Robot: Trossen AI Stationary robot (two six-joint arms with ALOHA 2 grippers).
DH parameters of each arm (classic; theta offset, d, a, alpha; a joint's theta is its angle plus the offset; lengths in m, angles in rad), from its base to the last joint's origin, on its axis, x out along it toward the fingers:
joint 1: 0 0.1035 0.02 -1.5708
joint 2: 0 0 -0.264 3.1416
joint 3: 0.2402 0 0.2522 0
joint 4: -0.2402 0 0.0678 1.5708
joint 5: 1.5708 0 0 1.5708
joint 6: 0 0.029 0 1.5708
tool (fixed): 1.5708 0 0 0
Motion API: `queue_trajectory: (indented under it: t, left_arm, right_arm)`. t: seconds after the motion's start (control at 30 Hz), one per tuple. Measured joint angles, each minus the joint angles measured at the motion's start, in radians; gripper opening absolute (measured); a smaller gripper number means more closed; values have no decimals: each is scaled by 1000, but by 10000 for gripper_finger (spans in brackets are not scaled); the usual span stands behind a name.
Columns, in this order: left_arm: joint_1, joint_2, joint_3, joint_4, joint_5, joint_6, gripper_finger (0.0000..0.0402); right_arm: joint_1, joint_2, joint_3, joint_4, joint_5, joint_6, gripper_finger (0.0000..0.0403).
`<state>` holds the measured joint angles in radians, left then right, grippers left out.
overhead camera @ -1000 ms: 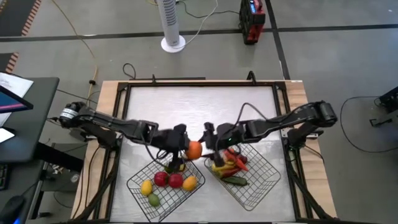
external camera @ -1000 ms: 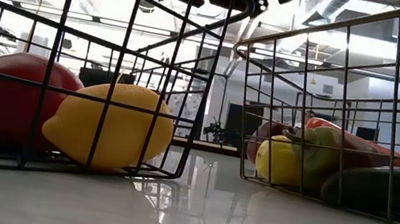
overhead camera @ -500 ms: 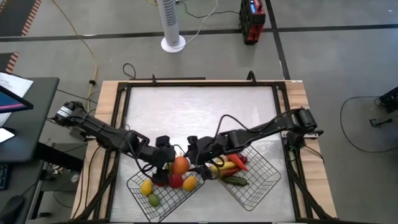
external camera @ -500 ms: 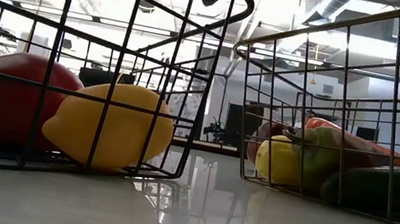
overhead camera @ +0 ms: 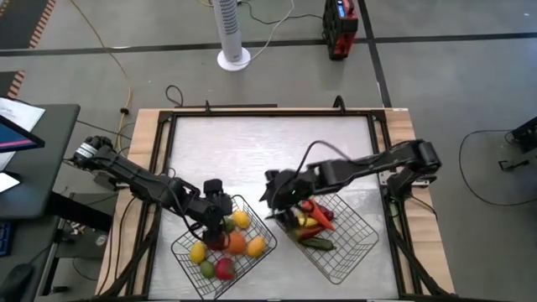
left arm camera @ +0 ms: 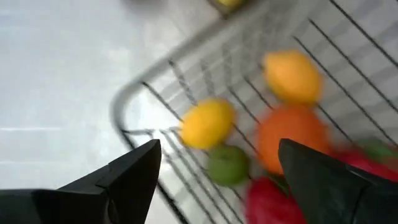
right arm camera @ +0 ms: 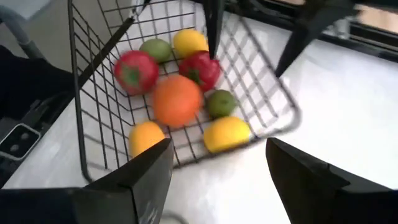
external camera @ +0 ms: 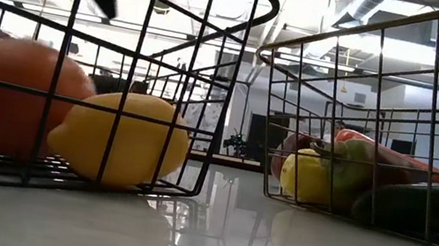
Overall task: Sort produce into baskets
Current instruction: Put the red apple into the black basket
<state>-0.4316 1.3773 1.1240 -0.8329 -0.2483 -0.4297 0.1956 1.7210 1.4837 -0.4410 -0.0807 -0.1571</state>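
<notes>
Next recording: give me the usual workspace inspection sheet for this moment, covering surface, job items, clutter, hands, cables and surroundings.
Surface: pale table, bare apart from the baskets.
Job's things: left basket holds round pieces, among them an orange, lemons and red fruit; right basket holds long pieces, including a dark cucumber.
Clutter: nothing seen.
Hands: left hand open over the left basket; right hand open and empty between the baskets.
Cables: one looped along the right arm.
Surroundings: fan, red box, desk with papers.

A yellow lemon (external camera: 120,138) lies inside the left wire basket (external camera: 167,61).
</notes>
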Motion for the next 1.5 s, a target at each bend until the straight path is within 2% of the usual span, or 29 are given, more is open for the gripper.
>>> queue_trajectory:
  t: [0.1, 0.27, 0.37, 0.43, 0.6, 0.7, 0.83, 0.93, 1.03, 1.13, 1.27, 1.4, 1.5]
  left_arm:
    - [13, 0, 0, 16, -107, 25, 313]
    - [49, 0, 0, 103, -281, 127, 313]
    - [96, 0, -1, 227, -315, 255, 313]
    - [155, 0, -18, 356, -272, 344, 313]
    - [358, 10, -96, 593, -25, 461, 313]
    - [454, 50, -118, 652, 61, 485, 313]
    - [528, 147, -117, 752, 148, 520, 313]
    - [562, 245, -96, 815, 221, 516, 313]
    - [579, 349, -49, 855, 238, 530, 313]
    - [581, 431, 4, 857, 244, 566, 313]
    - [581, 513, 54, 853, 280, 602, 313]
    - [580, 555, 75, 868, 330, 592, 313]
    - [580, 558, 63, 866, 347, 581, 313]
  right_arm:
    - [-42, -72, -18, -52, 0, -1, 285]
    - [-136, -193, -175, -53, 41, -11, 285]
    - [-202, -234, -281, -48, 43, -14, 285]
    - [-244, -247, -333, -38, 35, 3, 285]
    - [-334, -303, -409, -59, 34, 3, 285]
    - [-393, -342, -426, -134, 29, -27, 285]
    - [-487, -365, -426, -230, 22, -58, 285]
    - [-554, -347, -426, -267, -20, -76, 286]
    - [-599, -306, -426, -308, -53, -101, 286]
    - [-613, -256, -426, -322, -60, -131, 286]
    - [-612, -192, -426, -317, -129, -184, 286]
    - [-612, -175, -442, -248, -176, -209, 286]
    - [-609, -215, -523, -131, -200, -215, 285]
